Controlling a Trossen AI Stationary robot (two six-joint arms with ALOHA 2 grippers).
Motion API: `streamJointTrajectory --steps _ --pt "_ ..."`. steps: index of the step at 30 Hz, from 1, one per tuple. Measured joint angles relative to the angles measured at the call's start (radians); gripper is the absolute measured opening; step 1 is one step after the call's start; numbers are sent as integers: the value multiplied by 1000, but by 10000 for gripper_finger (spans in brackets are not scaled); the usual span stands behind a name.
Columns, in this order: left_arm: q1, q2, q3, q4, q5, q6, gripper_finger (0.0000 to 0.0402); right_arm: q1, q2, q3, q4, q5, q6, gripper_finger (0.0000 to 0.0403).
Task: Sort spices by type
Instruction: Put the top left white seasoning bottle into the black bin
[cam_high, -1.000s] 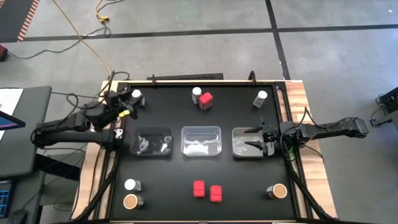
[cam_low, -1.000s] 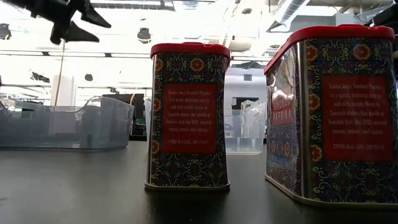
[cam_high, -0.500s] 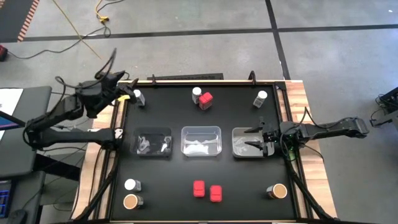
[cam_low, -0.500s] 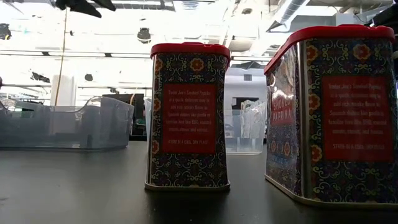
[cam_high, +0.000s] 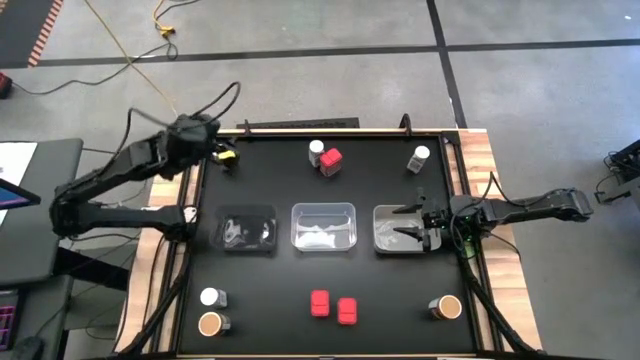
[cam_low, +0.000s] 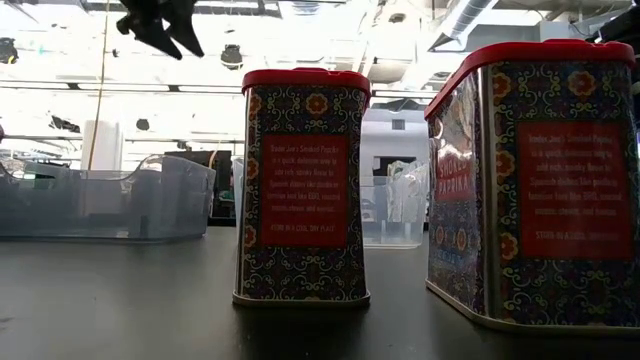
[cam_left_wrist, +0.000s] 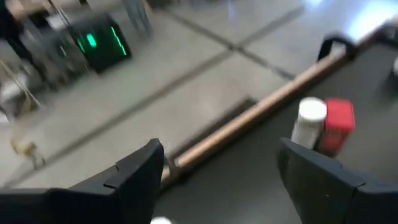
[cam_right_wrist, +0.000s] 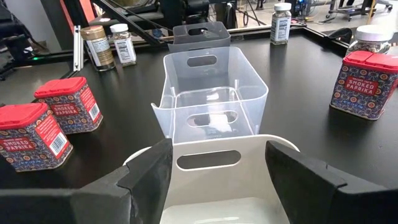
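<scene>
Spice jars and red tins (cam_high: 331, 161) sit scattered on our black desk (cam_high: 380, 290). Our left claw (cam_high: 226, 155) hangs empty with fingers apart over the far left corner. Our right claw (cam_high: 408, 225) hovers, fingers apart, over the right-hand tray (cam_high: 383, 214).

A robotics lab or workshop floor.
The black table (cam_high: 260, 270) stands on bare grey concrete floor (cam_high: 300, 25) crossed by dark lines, a yellow cable (cam_high: 125, 55) trailing over it; exposed ducts (cam_low: 470, 20) hang overhead, and equipment stands (cam_right_wrist: 186, 9) crowd the far side.
</scene>
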Motion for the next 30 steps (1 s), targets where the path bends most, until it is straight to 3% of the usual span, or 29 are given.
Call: streamJointTrajectory --steps 9,15,23,30 --pt "314 246 169 -278 440 205 275 0 0 0 0 0 0 286" --pt "326 349 174 -370 435 204 275 0 0 0 0 0 0 286" --pt "326 483 174 -359 416 256 279 0 0 0 0 0 0 286" --pt "326 602 174 -359 367 303 345 0 0 0 0 0 0 286"
